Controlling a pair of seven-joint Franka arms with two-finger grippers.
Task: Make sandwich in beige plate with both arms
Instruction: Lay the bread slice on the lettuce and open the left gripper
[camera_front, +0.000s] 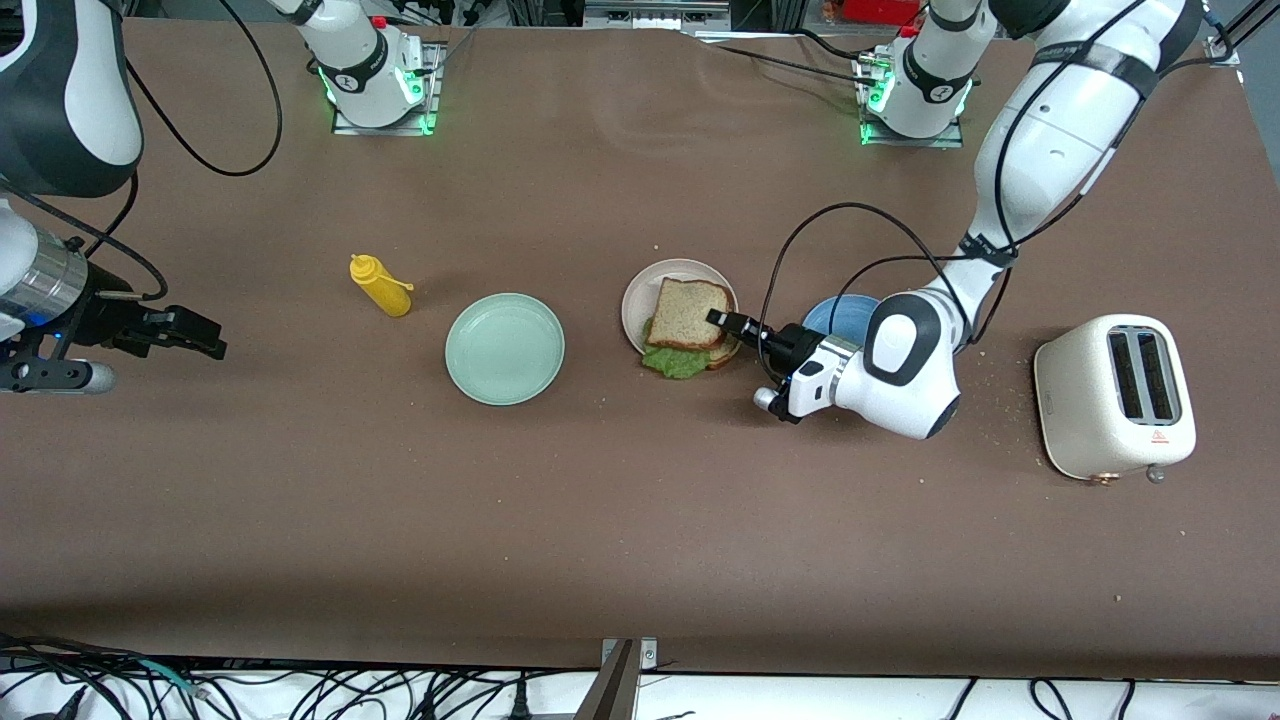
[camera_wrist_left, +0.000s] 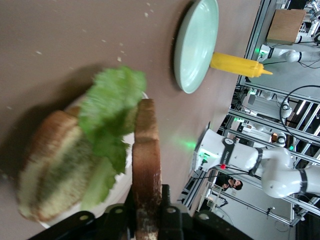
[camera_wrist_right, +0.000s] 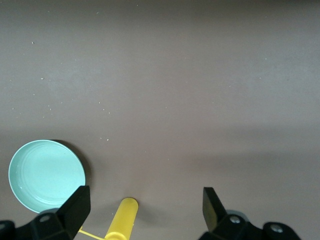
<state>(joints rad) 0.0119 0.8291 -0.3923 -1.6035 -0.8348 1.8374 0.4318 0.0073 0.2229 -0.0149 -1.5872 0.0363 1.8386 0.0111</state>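
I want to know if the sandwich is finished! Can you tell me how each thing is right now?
Sandwich: stacked on the beige plate, lettuce sticking out.
Top slice: between the left gripper's fingers.
Beige plate: holds the sandwich.
Green plate: nothing on it.
Blue plate: partly hidden by the left arm.
Mustard bottle: standing, uncapped.
Toaster: no bread showing in its slots.
Left gripper: at the sandwich.
Right gripper: open, waiting.

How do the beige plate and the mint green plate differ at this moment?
The beige plate carries the sandwich, with lettuce spilling over its rim; the mint green plate holds nothing. The left gripper is at the beige plate's sandwich; no gripper is at the mint green plate. Both are round, shallow and rimmed.
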